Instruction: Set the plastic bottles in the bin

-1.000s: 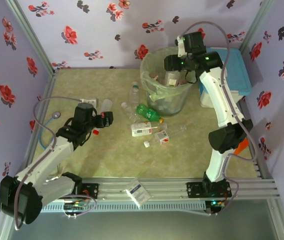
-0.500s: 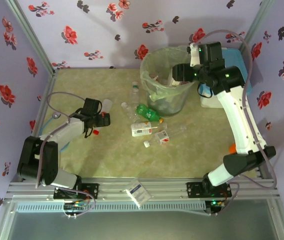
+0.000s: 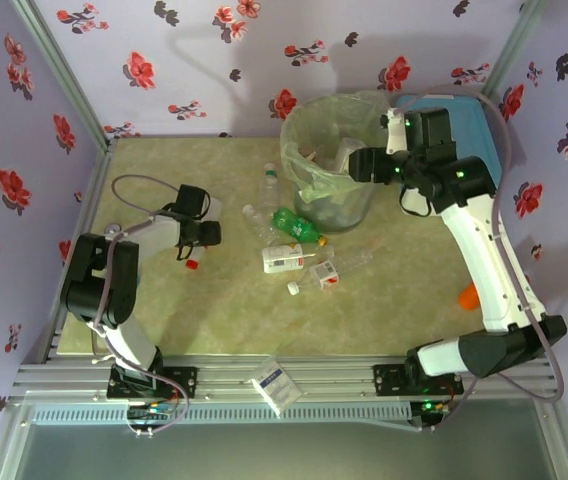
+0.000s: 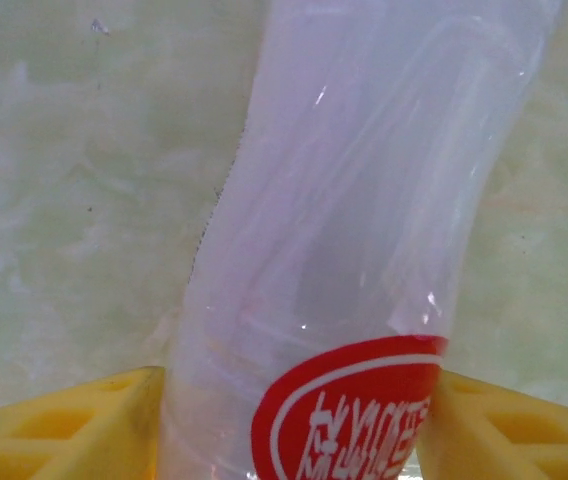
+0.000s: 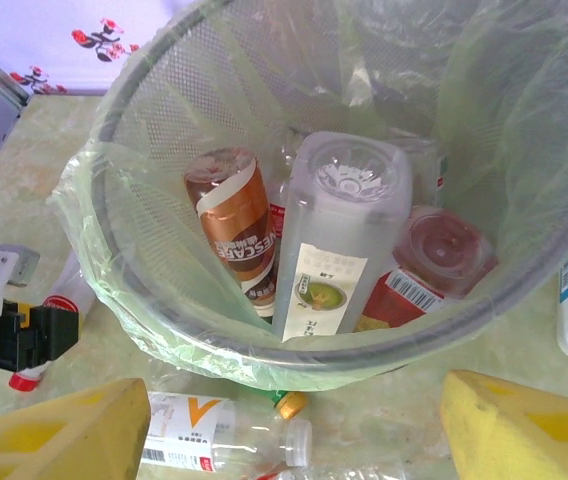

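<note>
My left gripper (image 3: 199,236) lies low on the table at the left, shut on a clear plastic bottle (image 4: 344,200) with a red label; both yellow fingers (image 4: 74,425) press its sides. That bottle's red cap (image 3: 192,263) pokes out beside the gripper. My right gripper (image 3: 361,165) hovers open over the right rim of the bin (image 3: 339,205), holding nothing. Inside the bin (image 5: 264,340) stand a brown bottle (image 5: 239,235), a tall white one (image 5: 339,240) and a red-labelled one (image 5: 434,255). A green bottle (image 3: 297,225), a white-labelled bottle (image 3: 289,260) and several clear ones lie in front of the bin.
A blue-lidded white cooler box (image 3: 474,130) stands to the right of the bin, under my right arm. An orange object (image 3: 469,295) lies at the table's right edge. A white card (image 3: 276,383) rests on the front rail. Flowered walls close the table on three sides.
My left arm stretched out and sank to the table, and its fingers closed on the clear bottle. My right gripper drew back from over the bin's middle to its right rim.
</note>
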